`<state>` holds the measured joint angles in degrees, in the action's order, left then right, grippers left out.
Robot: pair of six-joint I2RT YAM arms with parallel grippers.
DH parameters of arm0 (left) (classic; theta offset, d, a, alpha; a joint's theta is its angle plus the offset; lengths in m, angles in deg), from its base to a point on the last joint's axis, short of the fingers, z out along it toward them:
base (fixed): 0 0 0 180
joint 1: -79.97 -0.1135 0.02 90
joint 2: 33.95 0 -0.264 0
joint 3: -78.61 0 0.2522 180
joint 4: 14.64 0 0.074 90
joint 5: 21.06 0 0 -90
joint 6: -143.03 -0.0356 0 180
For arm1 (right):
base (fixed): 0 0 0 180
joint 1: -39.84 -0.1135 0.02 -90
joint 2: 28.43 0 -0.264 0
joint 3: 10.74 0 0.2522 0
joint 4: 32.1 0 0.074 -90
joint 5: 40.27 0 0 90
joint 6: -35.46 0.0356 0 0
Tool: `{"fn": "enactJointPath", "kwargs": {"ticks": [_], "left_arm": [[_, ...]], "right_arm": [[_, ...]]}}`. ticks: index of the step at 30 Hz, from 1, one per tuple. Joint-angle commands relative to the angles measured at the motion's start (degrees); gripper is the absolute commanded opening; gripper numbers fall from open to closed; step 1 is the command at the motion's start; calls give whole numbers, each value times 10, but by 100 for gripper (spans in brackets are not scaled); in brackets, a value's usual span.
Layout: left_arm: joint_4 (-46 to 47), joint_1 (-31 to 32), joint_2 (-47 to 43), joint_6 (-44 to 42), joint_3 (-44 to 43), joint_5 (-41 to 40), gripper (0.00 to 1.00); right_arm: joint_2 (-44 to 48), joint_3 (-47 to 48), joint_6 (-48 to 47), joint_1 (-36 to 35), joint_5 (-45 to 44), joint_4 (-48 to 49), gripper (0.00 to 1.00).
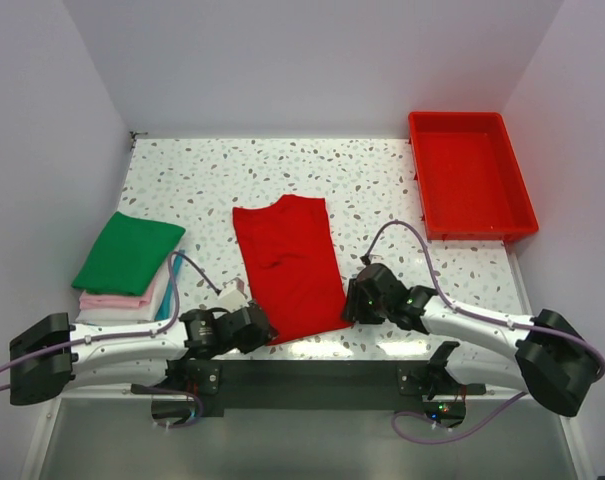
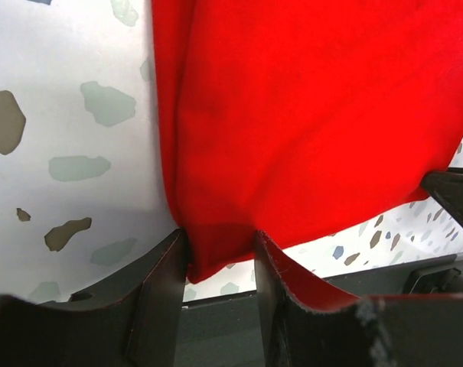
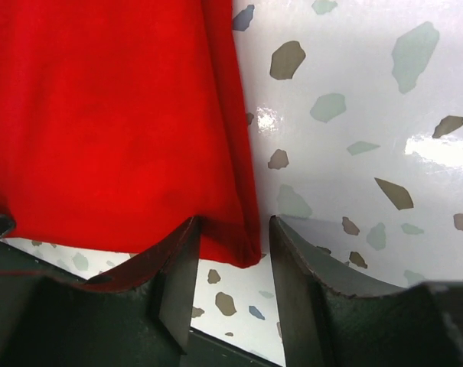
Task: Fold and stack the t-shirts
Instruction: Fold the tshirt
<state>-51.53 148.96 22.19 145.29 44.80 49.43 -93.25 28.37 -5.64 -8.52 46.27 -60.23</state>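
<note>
A bright red t-shirt point(image 1: 287, 265) lies folded into a long strip in the middle of the table, its near end towards me. My left gripper point(image 1: 265, 330) is at its near left corner. In the left wrist view the jaws point(image 2: 220, 252) stand apart, with the red cloth point(image 2: 308, 107) corner between them. My right gripper point(image 1: 352, 300) is at the near right corner. There the jaws point(image 3: 233, 245) stand apart around the red cloth point(image 3: 101, 115) corner, with a gap on the right side. A green t-shirt point(image 1: 129, 252) tops a folded stack at the left, over pale pink point(image 1: 117, 300), white and teal layers.
A rigid red plastic tray point(image 1: 469, 175) stands at the back right of the speckled table point(image 1: 282, 170). White walls close in the left, back and right. A dark rail point(image 1: 312, 380) with the arm bases runs along the near edge.
</note>
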Motion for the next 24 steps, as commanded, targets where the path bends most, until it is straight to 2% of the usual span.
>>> {"fn": "enactJointPath", "kwargs": {"ticks": [1,3,5,6,8,9,11,15,19,21,24], "left_arm": [[-16,-2,20,13,3,-4,41],[-16,-2,20,14,3,-4,38],[-17,-2,22,9,1,-6,26],[-17,-3,22,2,-4,-8,15],[-26,-2,25,-15,-13,-11,7],[-39,-2,26,-20,-25,-12,0],[-51,-2,26,-38,-39,-13,0],[-81,7,13,-47,-49,-4,0],[-153,63,-4,-18,-82,-28,0],[-188,72,-9,-10,-116,-54,0],[-206,63,-16,-27,-154,-90,0]], "right_arm": [[-14,-12,18,0,7,27,45],[-18,-11,18,-1,7,30,37],[-20,-10,17,-1,8,32,28],[-20,-10,13,-1,9,32,19],[-20,-6,8,-1,9,27,12],[-20,-4,1,-2,11,22,5],[-9,-8,-5,-1,18,13,0],[43,-32,7,-28,16,-17,0],[122,-50,33,-51,11,-56,0],[157,-37,30,-52,-6,-88,0],[161,14,5,-52,-36,-133,0]]}}
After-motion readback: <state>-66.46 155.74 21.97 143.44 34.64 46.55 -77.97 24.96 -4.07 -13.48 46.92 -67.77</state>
